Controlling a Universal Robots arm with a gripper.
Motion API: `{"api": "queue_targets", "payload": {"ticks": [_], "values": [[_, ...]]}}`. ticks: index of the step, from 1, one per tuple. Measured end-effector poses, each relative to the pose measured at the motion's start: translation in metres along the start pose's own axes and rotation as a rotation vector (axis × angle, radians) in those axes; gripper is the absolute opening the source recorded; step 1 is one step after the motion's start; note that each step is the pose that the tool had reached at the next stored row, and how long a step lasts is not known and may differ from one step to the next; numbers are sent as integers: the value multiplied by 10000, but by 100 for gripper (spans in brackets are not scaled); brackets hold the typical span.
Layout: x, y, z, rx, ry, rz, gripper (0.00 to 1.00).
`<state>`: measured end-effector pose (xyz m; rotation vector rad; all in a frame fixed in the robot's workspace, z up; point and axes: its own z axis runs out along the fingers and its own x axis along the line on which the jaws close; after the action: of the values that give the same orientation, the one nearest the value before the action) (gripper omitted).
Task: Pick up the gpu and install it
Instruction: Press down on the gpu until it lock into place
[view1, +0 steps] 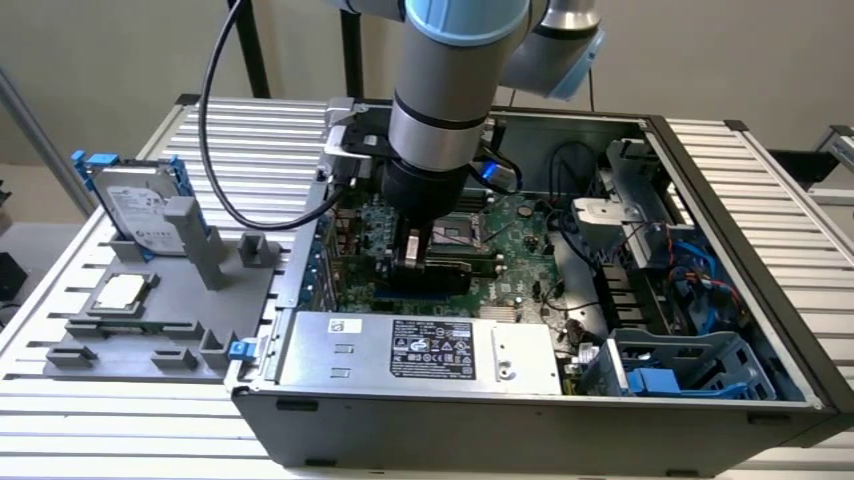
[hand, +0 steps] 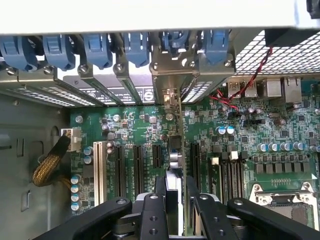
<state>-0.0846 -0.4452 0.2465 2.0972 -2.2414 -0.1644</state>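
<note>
Reaching down into the open computer case (view1: 721, 250), over the green motherboard (view1: 514, 225). Gripper (hand: 175, 192) closed to a narrow gap on the gpu (hand: 176, 150), which stands on edge between the two black fingers (hand: 152, 210), seen edge-on as a thin strip running away toward the case's back wall. Far end of the card meets its grey metal bracket (hand: 172, 85), lined up among the row of slot covers beneath the blue clips (hand: 97, 50). Lower edge of the card hidden by its own thickness and by the fingers, so cannot tell whether seated in the slot or just above it. Black expansion slots (hand: 137, 167) lie on either side.

In the exterior view, gripper (view1: 416, 262) fingers and a good part of the card's black body visible below the arm's wrist (view1: 434, 130). Outside the case, to the exterior view's left, grey holder tray (view1: 174, 330) with a silver hard drive (view1: 140, 205) standing upright and a small square chip (view1: 118, 293) lying flat. Power supply (view1: 427, 350) along the near case wall.
</note>
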Motion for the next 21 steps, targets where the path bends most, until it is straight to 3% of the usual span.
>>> {"api": "queue_targets", "payload": {"ticks": [5, 10, 21], "values": [[-2, 2, -14, 2, -10, 1, 0], [-4, 15, -123, 0, -6, 0, 0], [-3, 8, -65, -3, 0, 1, 0]]}}
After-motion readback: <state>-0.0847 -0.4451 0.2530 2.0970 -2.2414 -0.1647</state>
